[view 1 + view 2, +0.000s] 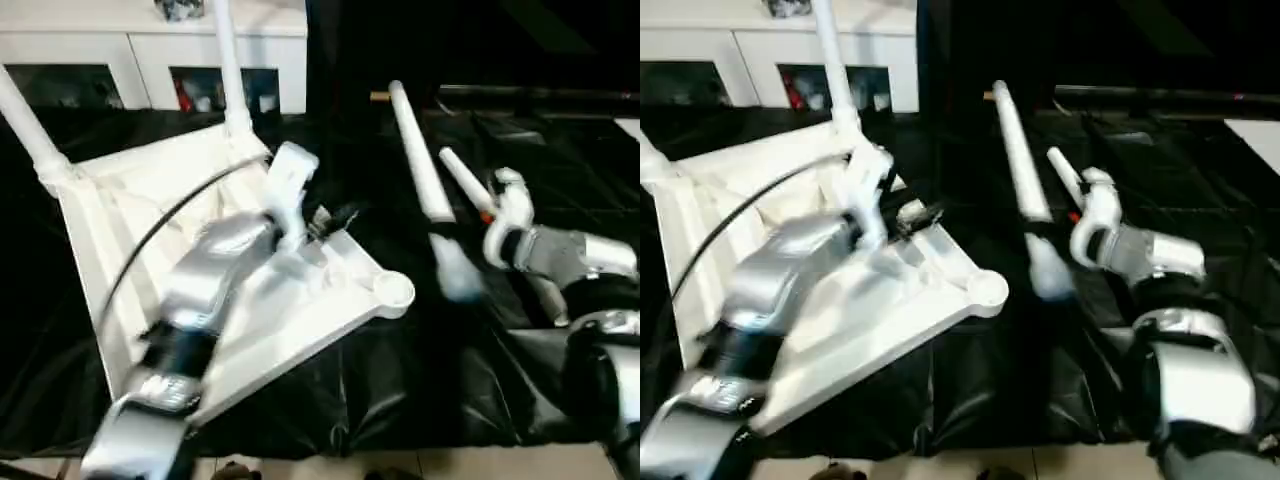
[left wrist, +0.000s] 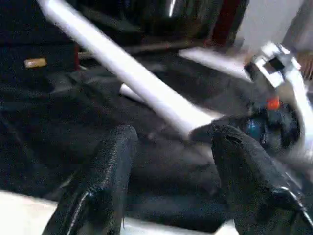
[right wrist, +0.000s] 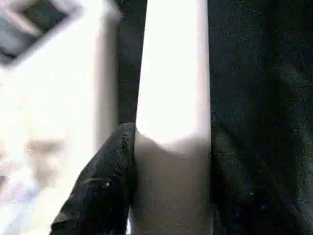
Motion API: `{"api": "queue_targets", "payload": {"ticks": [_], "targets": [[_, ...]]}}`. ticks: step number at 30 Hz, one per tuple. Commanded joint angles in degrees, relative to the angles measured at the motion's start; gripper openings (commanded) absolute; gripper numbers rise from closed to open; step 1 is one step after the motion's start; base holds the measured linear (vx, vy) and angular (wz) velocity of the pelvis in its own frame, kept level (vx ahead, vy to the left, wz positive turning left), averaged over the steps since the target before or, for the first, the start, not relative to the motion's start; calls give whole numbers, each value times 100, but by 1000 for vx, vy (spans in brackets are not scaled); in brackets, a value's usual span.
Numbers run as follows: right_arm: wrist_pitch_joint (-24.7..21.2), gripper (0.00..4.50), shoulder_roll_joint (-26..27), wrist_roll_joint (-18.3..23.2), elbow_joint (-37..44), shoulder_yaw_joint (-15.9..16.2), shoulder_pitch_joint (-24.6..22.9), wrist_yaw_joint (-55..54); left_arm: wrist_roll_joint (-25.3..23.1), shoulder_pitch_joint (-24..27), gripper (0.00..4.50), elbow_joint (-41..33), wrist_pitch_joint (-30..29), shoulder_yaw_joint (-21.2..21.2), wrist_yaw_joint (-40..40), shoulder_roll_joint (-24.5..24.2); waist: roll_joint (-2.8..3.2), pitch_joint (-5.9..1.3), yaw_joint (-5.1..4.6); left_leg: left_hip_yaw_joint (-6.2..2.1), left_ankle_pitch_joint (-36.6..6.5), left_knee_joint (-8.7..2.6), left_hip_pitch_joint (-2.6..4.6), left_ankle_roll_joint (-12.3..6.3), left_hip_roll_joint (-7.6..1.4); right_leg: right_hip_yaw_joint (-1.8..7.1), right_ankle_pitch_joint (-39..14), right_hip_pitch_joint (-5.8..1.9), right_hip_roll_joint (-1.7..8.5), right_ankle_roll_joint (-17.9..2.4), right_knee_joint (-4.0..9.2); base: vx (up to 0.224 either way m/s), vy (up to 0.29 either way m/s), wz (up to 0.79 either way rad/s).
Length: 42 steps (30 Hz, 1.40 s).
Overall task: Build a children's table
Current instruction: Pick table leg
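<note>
Tabletop (image 1: 300, 300) lies upside down on the black-covered bench, ribbed side up, w/ two legs already standing in the far corner sockets (image 1: 228, 70) (image 1: 30, 130); the near right corner socket (image 1: 393, 290) is empty and sits close to the bench's front edge. A third leg (image 1: 420, 160) is off to the right of the top. In my right wrist view it runs straight up between the black fingers (image 3: 105, 186), so I read my right gripper (image 1: 455, 265) as clamped on that leg near its thick end. A fourth leg (image 1: 465, 180) lies just beside it. Left gripper (image 2: 171, 176) is parted w/ nothing between the fingers, hovering over the top's right edge, pointing toward the loose legs. Risks as I see them: the grip looks to be at one end, so the long end could swing and clip the standing legs or my left arm; the smooth tapered tube may slip or twist in the fingers; pushing into the socket off-axis could slide the whole top toward the front edge, since nothing is bracing it.
</note>
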<state>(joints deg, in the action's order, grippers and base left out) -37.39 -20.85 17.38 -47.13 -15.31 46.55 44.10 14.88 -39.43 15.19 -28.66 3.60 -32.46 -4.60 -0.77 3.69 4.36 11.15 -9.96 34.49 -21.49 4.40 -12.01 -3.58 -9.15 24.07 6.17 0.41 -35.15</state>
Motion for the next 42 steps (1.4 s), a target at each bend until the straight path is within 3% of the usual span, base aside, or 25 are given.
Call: {"api": "queue_targets", "payload": {"ticks": [1, 2, 5, 10, 11, 15, 17, 18, 25, 36, 38, 42], "targets": [[147, 183, -4, 181, 321, -59, -125, 178, 132, -56, 288, 159, -174, -175, 128, 26, -21, -512, 67, 10, -827, -313, 42, -400, -30, 125, -658, -372, 97, -1555, 338, 0, 0, 0], [340, 183, 193, 528, 1229, 69, -611, 700, 431, -282, 288, 440, -329, -421, 202, 285, 19, -510, 80, 6, -819, -310, 44, -401, -24, 128, -643, -374, 99, -1549, 333, 0, 0, 0], [231, 183, 311, 803, 2037, 202, -1007, 1034, 630, -458, 288, 663, -452, -587, 219, 467, -3, -528, 141, -9, -747, -320, 50, -542, -43, 115, -402, -389, 92, -1580, 324, 0, 0, 0], [-80, 183, 401, 1155, 3025, 390, -1475, 1361, 984, -739, 288, 864, -658, -786, 159, 717, 16, -499, 182, -19, -969, -356, 73, -405, -62, 120, -825, -356, 118, -1542, 381, 0, 0, 0], [-111, 183, 397, 1175, 3184, 486, -1548, 1391, 1089, -799, 288, 852, -707, -832, 187, 807, 6, -474, 190, -21, -1129, -371, 71, -314, -52, 123, -1121, -361, 134, -1420, 422, 0, 0, 0], [-90, 183, 380, 1138, 3342, 612, -1632, 1385, 1287, -870, 288, 730, -810, -913, 129, 919, -17, -467, 187, -35, -1178, -385, 50, -224, -42, 120, -1429, -361, 146, -1228, 456, 0, 0, 0], [-83, 183, 357, 1104, 3419, 675, -1676, 1376, 1381, -855, 258, 578, -875, -889, -37, 933, -34, -468, 195, -36, -1115, -389, 49, -218, -44, 123, -1458, -353, 144, -1148, 464, 0, 0, 0], [-105, 183, 361, 1107, 3483, 694, -1687, 1341, 1326, -825, 251, 498, -837, -819, -37, 929, -59, -470, 192, -36, -1095, -388, 42, -226, -43, 121, -1464, -359, 149, -1135, 464, 0, 0, 0], [-127, 182, 358, 1053, 3736, 821, -1704, 1102, 1209, -824, 200, 460, -763, -796, 296, 951, -69, -479, 196, -36, -816, -373, 20, -289, -50, 129, -1149, -358, 145, -1165, 415, 0, 0, 0], [-115, 182, 407, 947, 4065, 993, -1773, 760, 967, -716, 188, 302, -298, -696, 307, 922, -106, -461, 204, -29, -874, -383, 18, -267, -48, 136, -1427, -346, 158, -997, 451, 0, 0, 0], [-211, 238, 348, 1017, 4052, 976, -1779, 798, 1025, -692, 188, 257, -241, -709, 163, 864, -120, -460, 197, -27, -872, -385, 13, -254, -46, 135, -1453, -346, 156, -969, 453, 0, 0, 0], [-378, 272, 79, 1161, 4046, 977, -1825, 1076, 1132, -580, 187, 114, -172, -576, -439, 668, -123, -464, 197, -34, -835, -389, 23, -260, -55, 137, -1361, -346, 153, -992, 439, 0, 0, 0]]}}
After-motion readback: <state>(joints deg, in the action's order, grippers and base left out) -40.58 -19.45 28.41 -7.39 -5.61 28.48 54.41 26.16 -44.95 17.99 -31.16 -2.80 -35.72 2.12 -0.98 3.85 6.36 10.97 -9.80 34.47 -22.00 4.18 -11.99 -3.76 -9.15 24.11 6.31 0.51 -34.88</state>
